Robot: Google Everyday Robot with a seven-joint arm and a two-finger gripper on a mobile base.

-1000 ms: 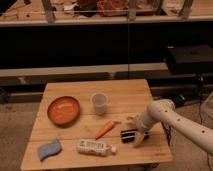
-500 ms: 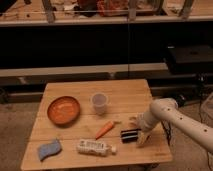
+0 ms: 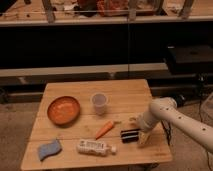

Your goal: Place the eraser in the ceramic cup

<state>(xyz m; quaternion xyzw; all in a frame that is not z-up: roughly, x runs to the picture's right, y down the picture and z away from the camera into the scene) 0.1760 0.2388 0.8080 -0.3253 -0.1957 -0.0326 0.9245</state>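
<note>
Gripper (image 3: 137,131) sits low at the wooden table's (image 3: 129,92) right front, touching the eraser (image 3: 129,135) — grip unclear. Carrot (image 3: 104,129) and white bottle (image 3: 94,147) lie between it and the ceramic cup (image 3: 99,103) — orange bowl (image 3: 63,110) further left.

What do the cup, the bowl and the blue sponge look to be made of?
The cup looks like pale matte ceramic, though plastic can't be ruled out: smooth whitish wall, no handle. The orange bowl seems glazed ceramic or plastic, with a faint sheen inside. The sponge looks like soft foam, dull with a wavy edge. The tool sits by the eraser at the table's right front.
</note>
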